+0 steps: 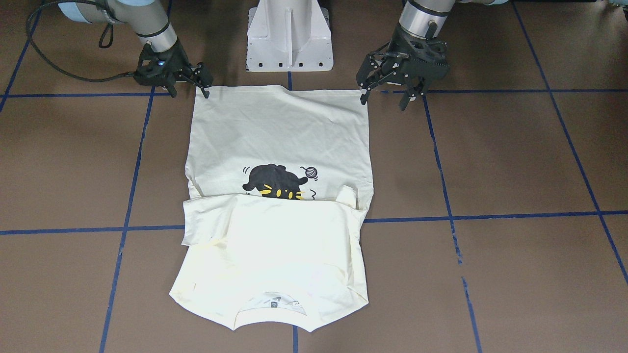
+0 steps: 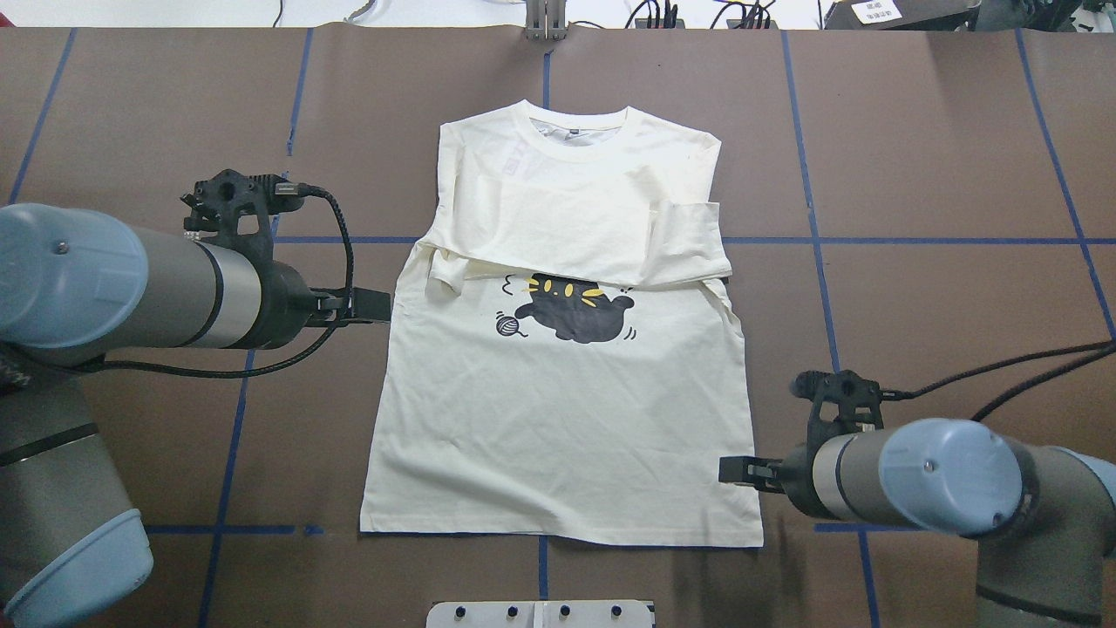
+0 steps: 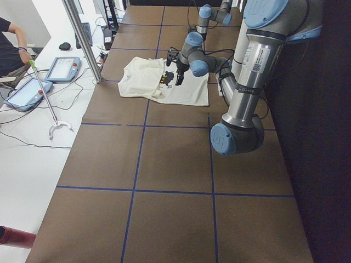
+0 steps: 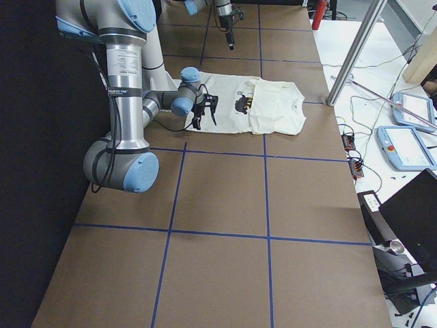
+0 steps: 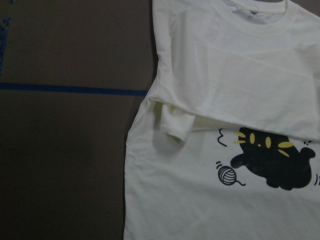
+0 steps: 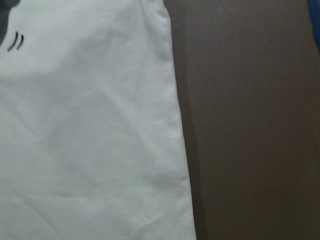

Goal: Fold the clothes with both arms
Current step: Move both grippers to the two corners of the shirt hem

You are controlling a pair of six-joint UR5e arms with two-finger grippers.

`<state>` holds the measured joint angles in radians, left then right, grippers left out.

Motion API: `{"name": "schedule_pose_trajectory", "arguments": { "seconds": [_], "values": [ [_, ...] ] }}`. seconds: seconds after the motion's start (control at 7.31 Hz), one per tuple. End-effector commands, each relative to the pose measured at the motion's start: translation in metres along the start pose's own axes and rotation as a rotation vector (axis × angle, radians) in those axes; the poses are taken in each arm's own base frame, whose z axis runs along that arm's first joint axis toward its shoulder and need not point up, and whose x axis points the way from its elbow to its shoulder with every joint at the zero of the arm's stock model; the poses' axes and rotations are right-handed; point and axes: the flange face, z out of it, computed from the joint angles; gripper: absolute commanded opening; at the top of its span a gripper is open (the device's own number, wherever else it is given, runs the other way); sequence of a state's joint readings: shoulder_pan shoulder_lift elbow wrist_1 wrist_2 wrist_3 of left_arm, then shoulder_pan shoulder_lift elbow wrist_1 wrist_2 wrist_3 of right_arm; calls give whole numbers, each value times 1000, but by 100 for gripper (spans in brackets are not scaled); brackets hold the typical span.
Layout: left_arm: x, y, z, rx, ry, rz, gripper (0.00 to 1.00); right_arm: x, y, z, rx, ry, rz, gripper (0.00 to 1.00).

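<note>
left arm (image 1: 422, 19) jaws spread wide, empty, just off shirt (image 1: 279, 132) edge. right arm (image 1: 152, 22) jaws apart, empty, off opposite edge. shirt flat on table (image 1: 490, 157), sleeves folded over print. your risk: uneven grabs or lift heights skew fold, drag folded sleeves loose.

Brown table top (image 2: 915, 131), blue tape grid lines (image 2: 915, 240), white side bench (image 3: 16, 181), metal post (image 3: 83, 41)

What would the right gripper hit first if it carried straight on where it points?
Likely the shirt, at its side edge near the hem; the right gripper points at it, though height is unclear.
</note>
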<state>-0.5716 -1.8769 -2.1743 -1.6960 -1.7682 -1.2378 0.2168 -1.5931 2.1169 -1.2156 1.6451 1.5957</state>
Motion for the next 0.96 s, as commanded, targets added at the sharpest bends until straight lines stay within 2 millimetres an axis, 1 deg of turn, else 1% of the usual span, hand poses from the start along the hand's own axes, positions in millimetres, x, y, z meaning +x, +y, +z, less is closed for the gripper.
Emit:
{"name": "schedule_pose_trajectory", "arguments": {
  "seconds": [0.0,0.14,0.27,0.41,0.55,0.68,0.82],
  "values": [
    [3,3,-4,-3,7,5,100,16,47,32,29,31,30,100],
    [3,3,-3,-5,6,6,100,9,51,40,22,30,26,100],
    [8,2,-7,-1,18,5,100,-2,53,37,15,10,27,99],
    [10,1,-7,1,20,4,100,-8,53,36,17,0,28,99],
    [10,1,-6,1,19,3,100,-7,53,37,15,2,27,94],
    [10,1,-5,1,19,3,100,-7,53,38,16,3,28,86],
    [10,2,-5,-1,18,4,100,-6,52,38,18,4,29,72]
  ]
}}
